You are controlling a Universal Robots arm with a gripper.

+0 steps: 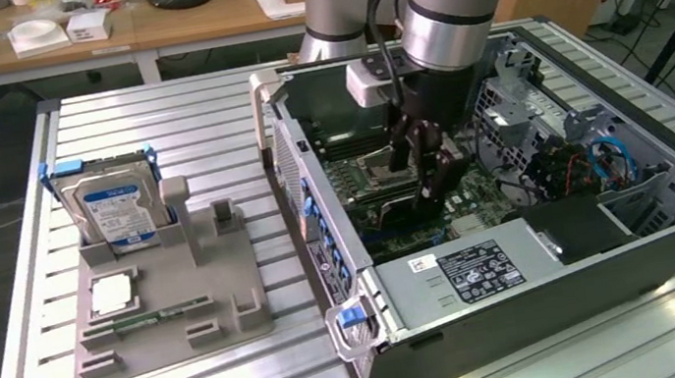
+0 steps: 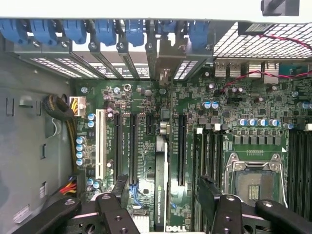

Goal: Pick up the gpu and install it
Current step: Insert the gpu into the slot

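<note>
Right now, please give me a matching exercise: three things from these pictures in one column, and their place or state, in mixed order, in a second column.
1. hard drive
2. gpu
3. fingers

A. open, inside the computer case
B. upright in the grey holder on the table
C. on edge on the motherboard, between the fingers

Pairs: 1-B, 2-C, 3-A

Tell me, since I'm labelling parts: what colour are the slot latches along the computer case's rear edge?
Blue plastic slot latches, clearest in the wrist view.
</note>
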